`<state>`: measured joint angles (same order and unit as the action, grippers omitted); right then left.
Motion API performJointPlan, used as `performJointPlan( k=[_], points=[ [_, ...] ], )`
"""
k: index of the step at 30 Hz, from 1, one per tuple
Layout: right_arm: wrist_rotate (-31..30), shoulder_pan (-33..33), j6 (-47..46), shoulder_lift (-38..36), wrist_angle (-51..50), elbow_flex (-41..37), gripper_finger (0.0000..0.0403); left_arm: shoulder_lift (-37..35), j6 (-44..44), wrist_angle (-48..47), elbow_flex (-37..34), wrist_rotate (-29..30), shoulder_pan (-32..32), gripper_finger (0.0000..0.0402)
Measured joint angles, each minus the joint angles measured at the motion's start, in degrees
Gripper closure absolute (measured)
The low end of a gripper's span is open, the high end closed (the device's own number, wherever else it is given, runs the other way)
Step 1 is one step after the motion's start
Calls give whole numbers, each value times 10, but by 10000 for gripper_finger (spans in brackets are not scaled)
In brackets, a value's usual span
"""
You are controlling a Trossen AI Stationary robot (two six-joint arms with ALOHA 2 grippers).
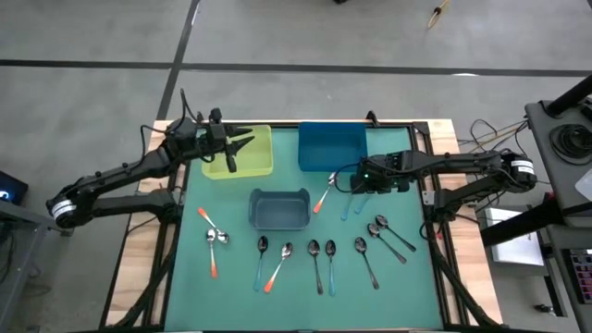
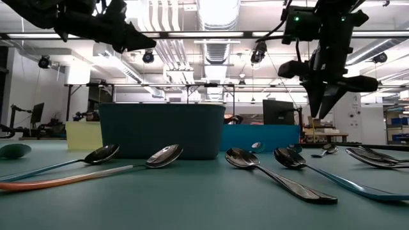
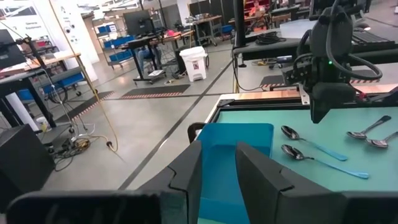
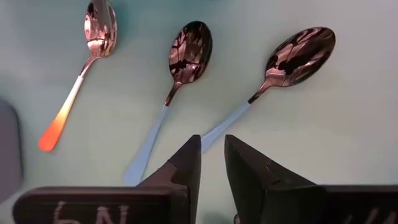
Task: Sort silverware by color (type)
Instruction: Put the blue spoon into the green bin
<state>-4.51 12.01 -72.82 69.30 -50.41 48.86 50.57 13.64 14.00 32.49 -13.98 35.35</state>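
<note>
Right gripper (image 4: 212, 163) hanging over two blue-handled spoons (image 4: 179, 79) on the green mat (image 1: 398, 277), fingers a little apart and empty, orange-handled spoon (image 4: 84, 65) beside them, left gripper (image 1: 233, 148) over the yellow bin (image 1: 262, 159), fingers slightly apart

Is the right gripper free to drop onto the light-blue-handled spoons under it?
Probably yes: the right gripper hangs empty above the two light-blue-handled spoons, which lie apart with bare mat around them.
</note>
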Motion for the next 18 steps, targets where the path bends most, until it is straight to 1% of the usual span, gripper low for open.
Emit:
performJointPlan(
  k=[3, 9, 12, 15, 18],
  points=[
    [0, 0, -12, 2, 0, 0, 317, 0, -15, 0, 0, 0, 0, 322],
    [1, 0, -46, 2, 0, 0, 274, 0, -17, 0, 0, 0, 0, 322],
    [17, 0, -91, 2, -1, 0, 253, 1, -17, 0, 0, 0, 0, 322],
    [3, 0, -152, 3, -2, 0, 243, 1, -15, 0, 0, 0, 0, 322],
    [-15, 0, -179, 11, -8, 0, 242, 1, -6, 0, 0, 0, 0, 322]
  ],
)
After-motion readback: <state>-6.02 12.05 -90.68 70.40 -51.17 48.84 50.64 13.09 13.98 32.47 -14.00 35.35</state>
